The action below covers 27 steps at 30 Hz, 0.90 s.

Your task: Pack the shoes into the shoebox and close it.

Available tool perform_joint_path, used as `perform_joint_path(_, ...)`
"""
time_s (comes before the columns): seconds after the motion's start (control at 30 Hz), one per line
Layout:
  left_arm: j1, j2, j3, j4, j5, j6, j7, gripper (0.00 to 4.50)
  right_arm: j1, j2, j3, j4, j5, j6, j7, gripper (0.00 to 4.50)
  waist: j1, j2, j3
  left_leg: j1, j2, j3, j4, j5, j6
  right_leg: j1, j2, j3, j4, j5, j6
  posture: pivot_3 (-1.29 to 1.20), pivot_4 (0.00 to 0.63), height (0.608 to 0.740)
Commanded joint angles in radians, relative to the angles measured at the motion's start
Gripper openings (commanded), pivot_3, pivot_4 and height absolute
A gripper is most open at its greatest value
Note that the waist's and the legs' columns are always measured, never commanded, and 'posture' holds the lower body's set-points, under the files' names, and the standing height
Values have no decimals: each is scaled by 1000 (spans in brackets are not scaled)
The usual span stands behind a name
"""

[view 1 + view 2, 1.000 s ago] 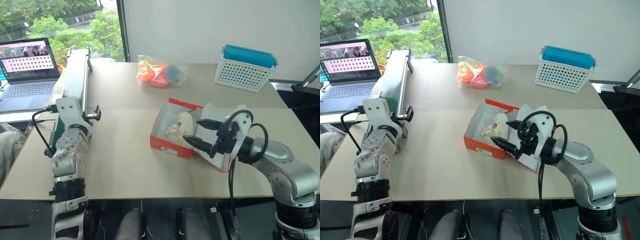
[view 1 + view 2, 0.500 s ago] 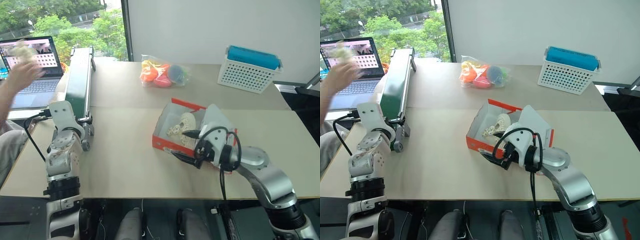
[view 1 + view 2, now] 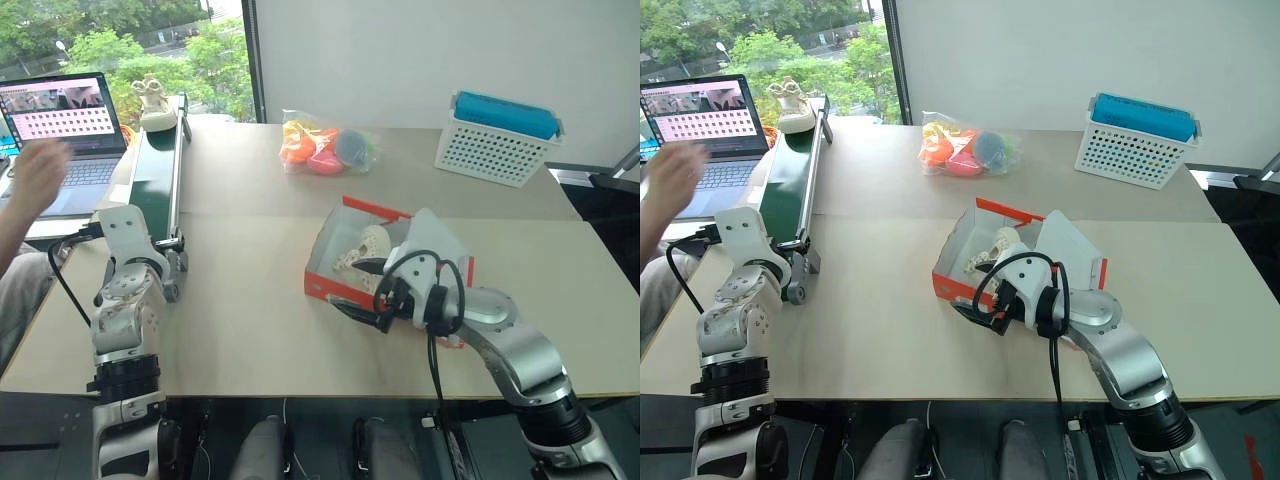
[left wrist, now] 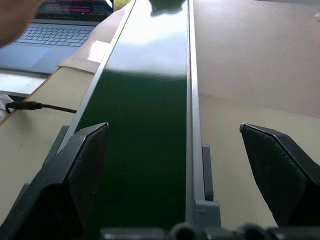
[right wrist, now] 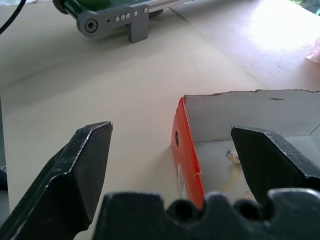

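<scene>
The red-orange shoebox (image 3: pixel 335 285) stands open in the middle of the table, its lid (image 3: pixel 432 240) raised on the right. One cream shoe (image 3: pixel 362 250) lies inside it. A second cream shoe (image 3: pixel 153 97) sits on the far end of the green conveyor belt (image 3: pixel 160 165). My right gripper (image 3: pixel 358 290) is open, its fingers on either side of the box's near left corner (image 5: pixel 186 145), holding nothing. At the belt's near end my left gripper (image 4: pixel 175 130) is open and empty, with its fingers spread wider than the belt.
A person's hand (image 3: pixel 35 175) hovers over the laptop (image 3: pixel 60 120) at the far left. A bag of coloured toys (image 3: pixel 325 145) and a white basket with a blue top (image 3: pixel 500 135) stand at the back of the table.
My right gripper moved left and down to the box's near left corner. The person's hand set a shoe on the belt's far end and drew back.
</scene>
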Motion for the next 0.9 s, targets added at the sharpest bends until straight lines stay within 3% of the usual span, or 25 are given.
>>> perform_joint_path(0.03,-2,12,-8,-34,9,-14,-6,4500,-15,4,-12,-16,-5,-11,-8,4464,0,0,0,0,0,0,0,0,0,0,0,0,0,0,0,0,150,699)
perform_joint_path(0.9,-55,42,-3,13,10,-9,-24,4500,-21,-39,22,9,-52,-82,98,4464,-1,0,0,0,0,0,0,0,0,0,0,0,0,0,0,0,150,699)
